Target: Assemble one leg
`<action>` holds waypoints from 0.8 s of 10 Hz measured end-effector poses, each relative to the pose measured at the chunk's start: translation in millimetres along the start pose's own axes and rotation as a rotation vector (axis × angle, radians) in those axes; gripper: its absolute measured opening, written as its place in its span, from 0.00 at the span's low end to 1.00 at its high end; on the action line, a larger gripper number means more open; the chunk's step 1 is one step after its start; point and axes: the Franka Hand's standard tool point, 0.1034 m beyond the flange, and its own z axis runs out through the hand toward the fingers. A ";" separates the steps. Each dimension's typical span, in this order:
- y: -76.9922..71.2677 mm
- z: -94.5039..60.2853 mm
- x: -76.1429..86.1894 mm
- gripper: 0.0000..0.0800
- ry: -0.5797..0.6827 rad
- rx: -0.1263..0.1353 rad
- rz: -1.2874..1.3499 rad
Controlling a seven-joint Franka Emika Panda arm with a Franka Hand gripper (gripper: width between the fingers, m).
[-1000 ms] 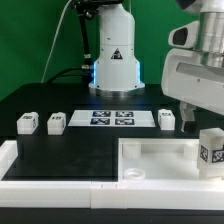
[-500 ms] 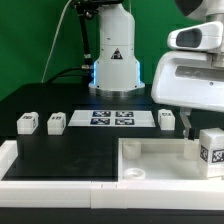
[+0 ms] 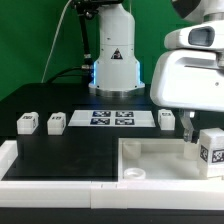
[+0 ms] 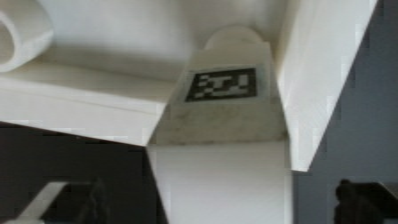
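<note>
One leg [image 3: 211, 150], a white peg with a marker tag, stands upright at the right corner of the white square tabletop [image 3: 150, 157]. My gripper [image 3: 203, 130] straddles its upper part, with one dark finger [image 3: 189, 127] showing to the exterior view's left of it. In the wrist view the leg [image 4: 222, 150] runs between my gripper [image 4: 217, 205], with a dark gap on each side, so the jaws are open. The tabletop [image 4: 89, 100] lies behind it. Three more legs lie on the black table [image 3: 27, 122], [image 3: 56, 122], [image 3: 166, 119].
The marker board [image 3: 112, 119] lies at the middle back, in front of the robot base [image 3: 113, 60]. A white rail [image 3: 50, 168] runs along the front, to the exterior view's left of the tabletop. A round corner socket [image 3: 133, 176] shows at the tabletop's front.
My hand has turned and looms larger. The upright leg has stayed where it was.
</note>
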 end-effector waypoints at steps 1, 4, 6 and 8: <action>0.0 0.3 -0.2 0.81 -0.001 0.000 0.000; 0.2 0.9 -0.5 0.81 -0.001 -0.001 0.000; 0.2 1.2 -0.7 0.81 -0.002 -0.001 0.000; 0.3 1.4 -0.8 0.65 -0.002 -0.001 0.000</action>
